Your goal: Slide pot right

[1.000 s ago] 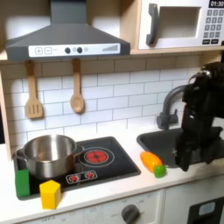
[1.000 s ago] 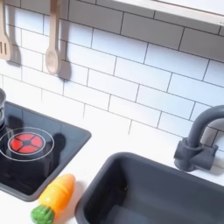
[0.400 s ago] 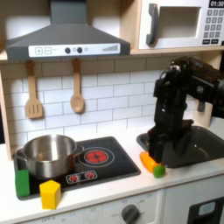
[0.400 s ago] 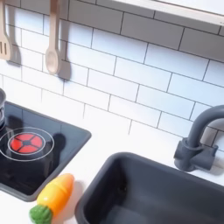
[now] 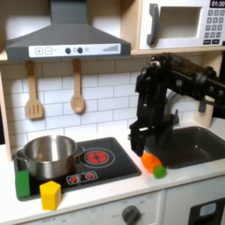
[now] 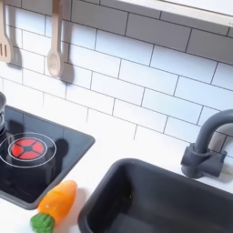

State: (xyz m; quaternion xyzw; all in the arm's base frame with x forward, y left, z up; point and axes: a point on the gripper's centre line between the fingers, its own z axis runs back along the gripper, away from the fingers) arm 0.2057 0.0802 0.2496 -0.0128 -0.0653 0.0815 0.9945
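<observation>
Toy kitchen counter (image 5: 105, 189) with tiled backsplash, range hood (image 5: 63, 37) top left of the first exterior view, microwave (image 5: 180, 25) top right. Black arm (image 5: 163, 88) reaches in from the first exterior view's right, bent down over the counter between stove and sink. Black sink (image 5: 189, 145) on the first exterior view's right; in the second exterior view it sits bottom right (image 6: 155, 196) with the grey faucet (image 6: 207, 146) behind it. Black stovetop (image 5: 83, 165) has two burners: pot (image 5: 48, 156) sits on the burner at the first exterior view's left, red burner (image 5: 97, 157) just beside it is bare. Gripper (image 5: 142, 141) hangs low by the stovetop's right edge, near the toy carrot (image 5: 153, 163), well apart from the pot; its jaws are wide open. Wooden spatula (image 5: 33, 95) and spoon (image 5: 77, 92) hang on the wall. Yellow block (image 5: 50, 194) and green block (image 5: 22, 184) at the stove's front left corner.
</observation>
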